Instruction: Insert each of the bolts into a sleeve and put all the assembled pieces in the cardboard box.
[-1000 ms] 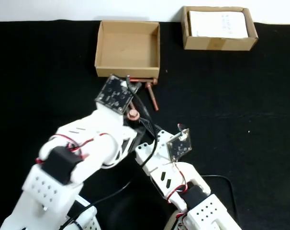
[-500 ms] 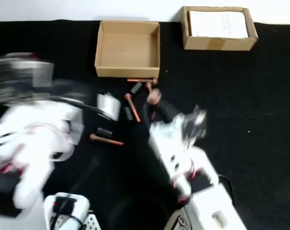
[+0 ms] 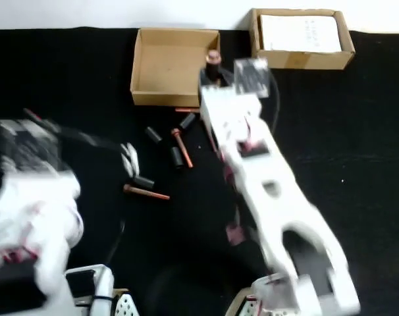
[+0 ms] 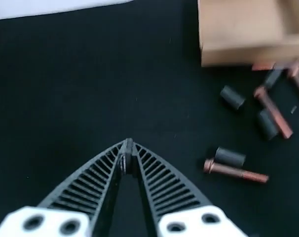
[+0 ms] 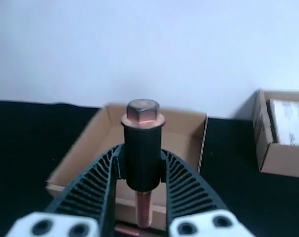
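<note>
**A:** Right claw (image 5: 141,163), state?

**B:** Clamped on a sleeve (image 5: 141,148). A bolt (image 5: 143,112) is seated through it, head up, with the thread showing below. From above, the claw hangs at the 3 o'clock rim of the box (image 3: 176,69), which sits at 12 o'clock on the table (image 4: 65,74).

**A:** Handling?

**B:** My judgement is that the piece is small, rigid and light, with metal inside a smooth sleeve. The bolt could slide out if tipped head-down. An upright grip on the sleeve's middle looks sound.

**A:** Left claw (image 4: 126,150)?

**B:** Its tips are pressed together with nothing between them. It is over the black table, toward 9 o'clock from the loose parts.

**A:** Remaining stock?

**B:** Loose bolts (image 3: 147,192) and loose sleeves (image 3: 153,134) are scattered at the table's centre, toward 6 o'clock from the box. One bolt lies just beside the box's near wall. The parts are round, so expect rolling. Take each at mid-length.

**A:** Obstructions?

**B:** The box rim must be cleared before release. A second box (image 3: 301,59) holding paper sits at 1 o'clock, near enough to be mistaken for the target.
</note>
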